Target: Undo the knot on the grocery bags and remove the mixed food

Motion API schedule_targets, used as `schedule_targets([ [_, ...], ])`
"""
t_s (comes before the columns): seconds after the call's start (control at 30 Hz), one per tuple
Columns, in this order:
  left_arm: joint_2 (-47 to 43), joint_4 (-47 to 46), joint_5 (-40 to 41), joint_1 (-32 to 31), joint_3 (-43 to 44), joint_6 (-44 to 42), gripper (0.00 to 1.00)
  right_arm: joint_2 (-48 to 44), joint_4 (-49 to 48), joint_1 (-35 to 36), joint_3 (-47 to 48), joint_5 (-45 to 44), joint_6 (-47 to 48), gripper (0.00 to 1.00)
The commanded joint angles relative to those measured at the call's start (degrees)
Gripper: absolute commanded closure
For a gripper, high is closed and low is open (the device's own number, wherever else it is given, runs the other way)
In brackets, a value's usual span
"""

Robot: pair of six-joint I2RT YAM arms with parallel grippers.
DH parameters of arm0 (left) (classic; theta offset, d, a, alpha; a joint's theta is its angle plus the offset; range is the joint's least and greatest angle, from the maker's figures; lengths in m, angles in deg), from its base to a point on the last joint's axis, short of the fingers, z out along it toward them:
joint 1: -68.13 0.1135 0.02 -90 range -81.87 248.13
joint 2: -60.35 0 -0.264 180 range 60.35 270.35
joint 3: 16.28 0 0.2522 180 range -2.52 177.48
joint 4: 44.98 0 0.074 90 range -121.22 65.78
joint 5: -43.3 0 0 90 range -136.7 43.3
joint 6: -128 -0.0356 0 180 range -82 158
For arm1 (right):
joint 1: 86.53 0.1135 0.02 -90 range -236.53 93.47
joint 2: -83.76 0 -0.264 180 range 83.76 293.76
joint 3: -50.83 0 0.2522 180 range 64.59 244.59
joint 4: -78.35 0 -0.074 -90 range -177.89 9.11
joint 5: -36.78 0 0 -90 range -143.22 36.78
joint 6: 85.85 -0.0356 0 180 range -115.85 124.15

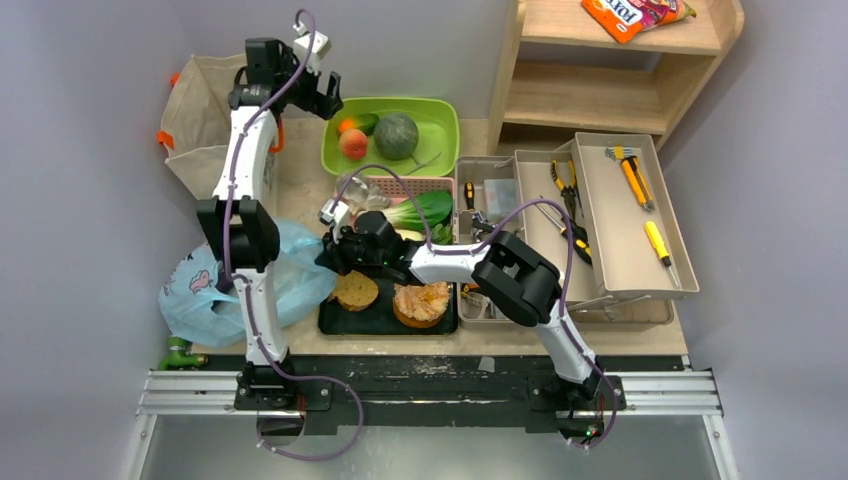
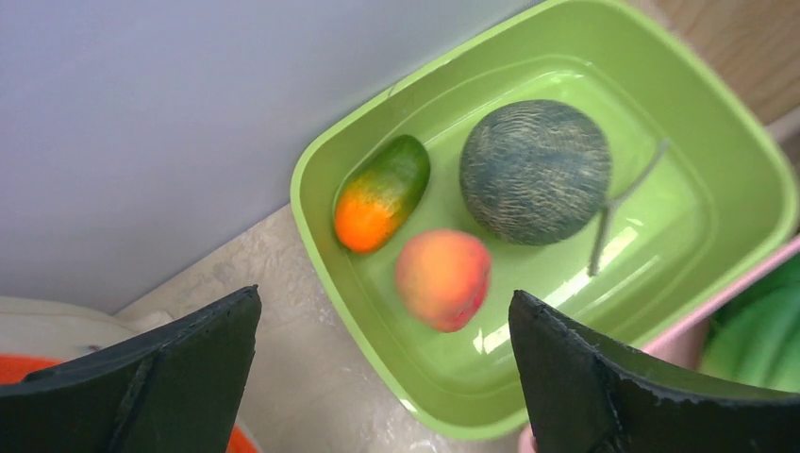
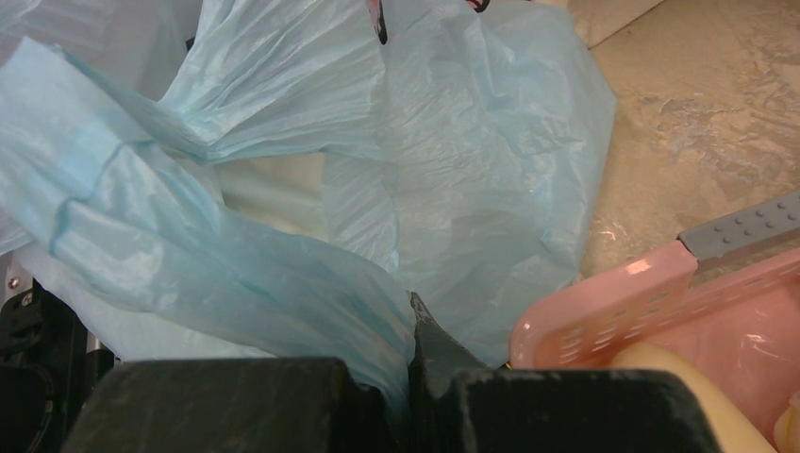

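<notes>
**Left gripper (image 2: 384, 300) empty over the fruit tub (image 2: 300, 184), right gripper (image 3: 412, 351) pinching the blue bag (image 3: 283, 189)**

Your left jaws stand wide apart, holding nothing, above the melon (image 2: 535, 172) and peach (image 2: 443, 278). Your right gripper is closed tight on the blue bag's edge, beside the pink basket (image 3: 585, 302). No knot shows; the mouth looks loose. Hold that edge raised and taut, then steer the empty gripper straight into the opening.
</notes>
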Motion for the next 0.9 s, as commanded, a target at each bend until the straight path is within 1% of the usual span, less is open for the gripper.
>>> schedule_targets([
  [0.0, -14.1, 3.6, -4.9, 1.0, -1.6, 1.0, 0.0, -2.3, -1.9, -0.3, 1.8, -0.4, 0.2, 1.0],
  [0.03, -17.3, 4.2, -6.6, 1.9, -3.9, 1.8, 0.0, -2.4, -1.8, -0.3, 1.8, -0.1, 0.1, 1.0],
  [0.07, -21.4, 4.0, -10.4, 3.3, -7.7, 2.9, 0.03, -2.7, -1.6, -0.3, 1.7, 0.0, 0.1, 1.0],
  [0.1, -26.1, 3.2, -15.9, 5.2, -12.6, 3.8, 0.06, -3.1, -1.6, -0.3, 1.7, 0.0, 0.1, 1.0],
  [0.17, -37.5, 1.2, -20.6, 9.1, -25.1, 3.7, 0.11, -3.7, -1.5, -0.4, 1.7, 0.2, 0.1, 1.0],
  [0.2, -42.9, 1.8, -21.8, 11.3, -30.6, 2.2, 0.15, -4.0, -1.7, -0.4, 1.6, 0.3, 0.0, 1.0],
  [0.27, -52.2, 7.5, -25.0, 16.7, -38.7, -3.2, 0.27, -4.4, -2.1, -0.4, 1.6, 0.3, -0.4, 1.0],
  [0.3, -57.2, 12.8, -27.5, 21.1, -41.3, -8.8, 0.34, -4.5, -2.3, -0.4, 1.7, 0.3, -0.7, 1.0],
  [0.33, -59.2, 19.5, -29.5, 23.3, -42.9, -12.3, 0.37, -4.5, -2.3, -0.4, 2.0, 0.3, -1.0, 1.0],
  [0.37, -61.7, 26.4, -30.5, 27.5, -44.1, -21.8, 0.41, -4.6, -2.5, -0.4, 2.2, 0.3, -1.3, 1.0],
  [0.4, -63.7, 34.9, -30.8, 30.0, -45.1, -30.9, 0.46, -4.6, -2.5, -0.4, 2.6, 0.3, -1.7, 1.0],
  [0.47, -67.6, 48.6, -29.0, 34.0, -48.0, -45.6, 0.54, -4.3, -2.3, -0.4, 3.8, 0.4, -2.6, 1.0],
  [0.5, -69.0, 53.0, -27.8, 35.4, -50.0, -50.3, 0.57, -4.2, -2.2, -0.3, 4.7, 0.7, -3.2, 1.0],
  [0.53, -70.4, 55.1, -26.9, 36.4, -52.2, -52.5, 0.6, -4.1, -2.0, -0.3, 5.4, 0.9, -3.7, 1.0],
  [0.57, -71.8, 55.7, -25.5, 36.6, -54.9, -54.4, 0.61, -4.1, -1.9, -0.4, 6.1, 0.9, -4.1, 1.0],
  [0.63, -75.2, 51.6, -23.0, 36.6, -62.2, -56.1, 0.61, -3.9, -1.7, -0.3, 7.1, 1.6, -5.0, 1.0],
  [0.73, -80.5, 38.6, -16.8, 35.5, -73.3, -52.8, 0.59, -3.8, -1.4, -0.3, 7.8, 2.2, -6.5, 1.0],
  [0.8, -81.6, 31.6, -12.3, 34.6, -80.2, -52.6, 0.58, -4.1, -1.3, -0.3, 7.7, 2.6, -7.2, 1.0],
  [0.87, -81.0, 23.7, -9.3, 34.3, -85.6, -49.9, 0.58, -4.4, -1.4, -0.3, 7.4, 3.2, -7.8, 1.0],
])
